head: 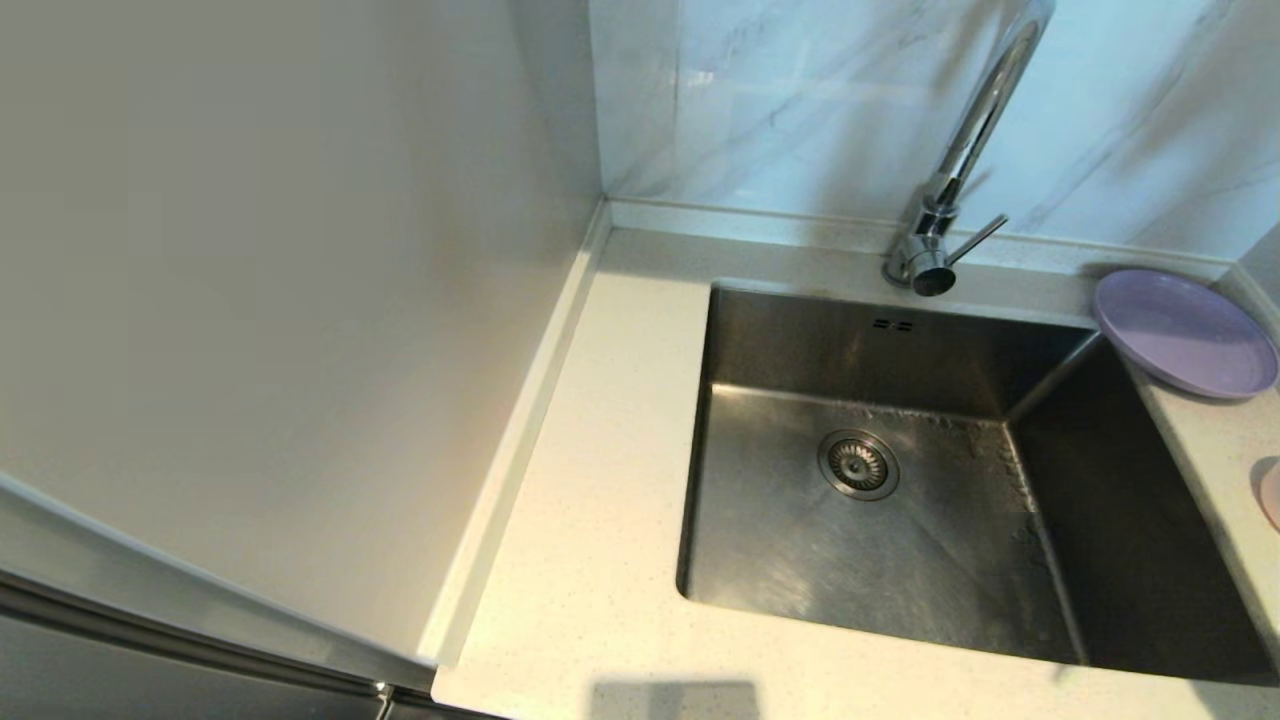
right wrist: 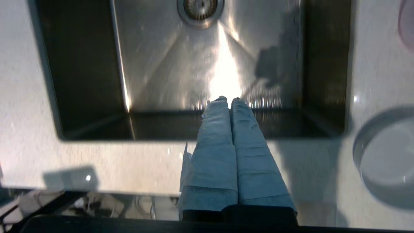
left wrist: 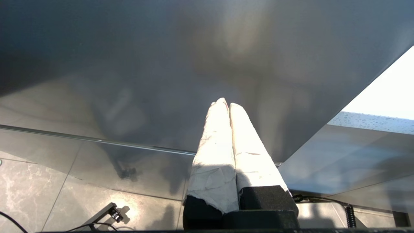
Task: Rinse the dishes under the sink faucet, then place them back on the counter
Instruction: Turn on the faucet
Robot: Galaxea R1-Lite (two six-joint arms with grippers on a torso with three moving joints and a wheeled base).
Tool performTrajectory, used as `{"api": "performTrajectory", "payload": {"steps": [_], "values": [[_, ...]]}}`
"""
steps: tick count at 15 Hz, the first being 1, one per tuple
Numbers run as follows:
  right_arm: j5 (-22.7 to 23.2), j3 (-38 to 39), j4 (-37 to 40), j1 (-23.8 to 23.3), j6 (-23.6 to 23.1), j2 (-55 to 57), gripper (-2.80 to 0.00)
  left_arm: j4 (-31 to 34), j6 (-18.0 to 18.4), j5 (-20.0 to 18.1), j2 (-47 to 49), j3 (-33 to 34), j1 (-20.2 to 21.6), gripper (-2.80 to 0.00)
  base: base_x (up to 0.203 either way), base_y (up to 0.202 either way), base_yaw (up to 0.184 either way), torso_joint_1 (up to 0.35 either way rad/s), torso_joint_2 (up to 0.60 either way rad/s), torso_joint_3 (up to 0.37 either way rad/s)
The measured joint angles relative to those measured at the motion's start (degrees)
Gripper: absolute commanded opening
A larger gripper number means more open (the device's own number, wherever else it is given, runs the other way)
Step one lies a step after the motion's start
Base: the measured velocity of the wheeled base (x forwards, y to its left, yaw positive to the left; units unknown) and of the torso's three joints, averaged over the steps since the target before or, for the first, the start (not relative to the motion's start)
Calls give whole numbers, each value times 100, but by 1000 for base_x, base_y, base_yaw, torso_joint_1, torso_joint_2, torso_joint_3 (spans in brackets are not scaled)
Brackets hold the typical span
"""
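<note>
The lavender plate [head: 1185, 332] lies on the counter [head: 600, 450] at the sink's back right corner; in the right wrist view the plate does not show. The pale cup [head: 1270, 495] stands nearer on the right counter strip, cut by the frame edge, and the cup [right wrist: 385, 161] is seen from above in the right wrist view. The chrome faucet [head: 950, 180] rises behind the empty sink [head: 860, 350]. My right gripper [right wrist: 227, 99] is shut and empty above the sink's front rim. My left gripper [left wrist: 225, 103] is shut and empty, low beside a grey panel. Neither gripper shows in the head view.
A tall beige panel [head: 280, 300] walls off the counter's left side. Marbled tiles [head: 800, 100] stand behind the faucet. The drain strainer [head: 858, 464] sits mid-basin, and the faucet lever [head: 975, 242] points to the right. Floor tiles [left wrist: 48, 184] lie below the left gripper.
</note>
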Motion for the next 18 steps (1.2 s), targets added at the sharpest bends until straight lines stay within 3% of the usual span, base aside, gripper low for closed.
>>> {"api": "performTrajectory", "payload": {"steps": [6,11,18], "values": [[-318,746,-1758,-53,27,132,-280,0,0,0,0,0,0,-280,0,0,0,0,0,0],[-529,788,-2147,-52,81,444,-280,-2,0,0,0,0,0,-280,0,0,0,0,0,0],[-216,217,-3764,-42,844,1439,-280,-2,0,-2,0,0,0,-280,0,0,0,0,0,0]]}}
